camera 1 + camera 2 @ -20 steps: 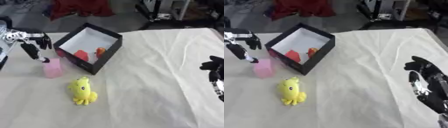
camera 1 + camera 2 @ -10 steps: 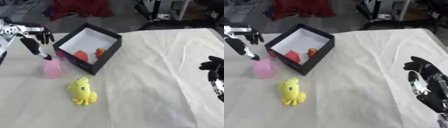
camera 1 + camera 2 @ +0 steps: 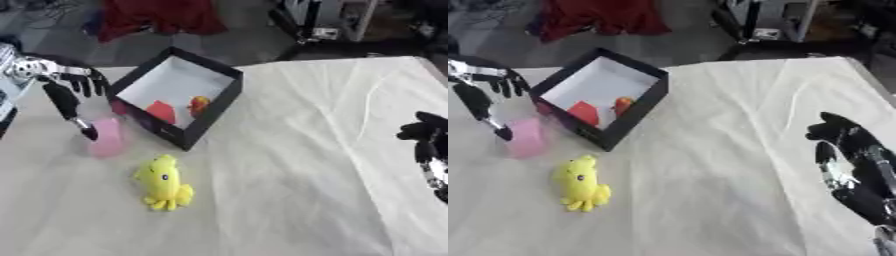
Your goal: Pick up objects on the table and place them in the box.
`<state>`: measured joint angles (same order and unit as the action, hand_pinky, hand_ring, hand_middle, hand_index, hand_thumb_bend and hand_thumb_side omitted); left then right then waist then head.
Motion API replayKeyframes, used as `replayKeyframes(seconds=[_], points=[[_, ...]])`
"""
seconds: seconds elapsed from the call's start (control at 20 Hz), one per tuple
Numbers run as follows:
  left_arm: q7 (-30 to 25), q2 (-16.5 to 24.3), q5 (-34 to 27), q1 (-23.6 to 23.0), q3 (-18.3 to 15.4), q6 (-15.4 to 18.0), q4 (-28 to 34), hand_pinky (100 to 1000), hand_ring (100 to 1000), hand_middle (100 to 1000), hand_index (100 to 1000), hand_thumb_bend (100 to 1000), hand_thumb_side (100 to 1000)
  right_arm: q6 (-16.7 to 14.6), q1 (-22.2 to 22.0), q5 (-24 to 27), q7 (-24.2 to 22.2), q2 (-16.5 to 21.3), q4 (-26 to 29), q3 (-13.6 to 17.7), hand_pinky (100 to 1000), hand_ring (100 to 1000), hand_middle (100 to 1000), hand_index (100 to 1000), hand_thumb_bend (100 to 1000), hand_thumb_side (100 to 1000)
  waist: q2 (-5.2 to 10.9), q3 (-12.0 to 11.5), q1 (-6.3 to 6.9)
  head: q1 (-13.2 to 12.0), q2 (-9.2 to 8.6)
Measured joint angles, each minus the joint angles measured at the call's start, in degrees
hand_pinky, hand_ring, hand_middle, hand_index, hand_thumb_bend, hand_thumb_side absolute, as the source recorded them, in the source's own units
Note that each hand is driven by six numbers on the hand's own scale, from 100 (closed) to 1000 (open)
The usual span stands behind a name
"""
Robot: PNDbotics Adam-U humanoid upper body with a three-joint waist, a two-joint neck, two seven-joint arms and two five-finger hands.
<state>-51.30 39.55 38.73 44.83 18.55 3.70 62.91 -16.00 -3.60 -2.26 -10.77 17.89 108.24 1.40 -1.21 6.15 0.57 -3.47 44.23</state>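
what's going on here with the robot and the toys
The robot is clearing toys off a table into a black box. Its left hand reaches down with bent fingers to a pink object just left of the box, a fingertip at its top edge, not gripping it. A yellow plush toy lies on the cloth nearer the robot, untouched. A red piece and an orange one are already inside the box. The right hand rests open at the right edge.
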Motion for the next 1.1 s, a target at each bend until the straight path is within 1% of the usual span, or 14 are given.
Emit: replayKeyframes(seconds=[0.3,0.6,0.85,0.9,0.95,1.0,1.1], points=[[0.2,-1.8,0.9,-0.7,0.3,1.0,-2.3,789,711,701,862,853,309,0.1,0.0,0.0,-0.1,-0.1,0.0,0.0,890,744,703,884,100,504,0.0,0.1,0.0,0.0,0.0],[3.2,-3.4,1.2,-1.4,0.1,1.5,-4.4,779,686,669,841,832,313,0.0,0.0,0.0,-0.2,-0.5,-0.1,0.0,890,744,704,884,100,506,0.0,0.1,0.0,0.0,0.0],[5.8,-4.3,2.1,-1.5,-0.1,1.9,-5.7,759,651,615,799,719,299,-0.1,0.0,0.0,-0.3,-0.6,-0.2,0.0,889,744,703,883,100,505,0.0,0.1,0.0,0.0,0.0],[6.3,-4.4,2.4,-1.5,-0.1,2.0,-5.9,757,648,613,797,713,298,-0.1,0.0,0.0,-0.3,-0.6,-0.2,0.0,889,744,703,883,100,505,0.0,0.1,0.0,0.0,0.0],[6.7,-4.4,2.6,-1.5,-0.1,2.1,-6.0,735,611,577,768,632,281,-0.1,0.0,0.0,-0.3,-0.6,-0.2,0.0,889,743,703,883,100,506,0.0,0.1,0.0,0.0,0.0],[7.1,-4.4,2.8,-1.5,-0.1,2.1,-6.1,735,611,577,768,632,281,-0.1,0.0,0.0,-0.3,-0.6,-0.2,0.0,889,743,703,883,100,506,0.0,0.1,0.0,0.0,0.0],[8.0,-4.4,3.2,-1.7,-0.1,2.2,-6.4,689,554,523,725,516,252,-0.1,0.0,0.0,-0.3,-0.6,-0.3,0.0,889,742,702,882,100,505,0.0,0.1,0.0,0.0,0.0]])
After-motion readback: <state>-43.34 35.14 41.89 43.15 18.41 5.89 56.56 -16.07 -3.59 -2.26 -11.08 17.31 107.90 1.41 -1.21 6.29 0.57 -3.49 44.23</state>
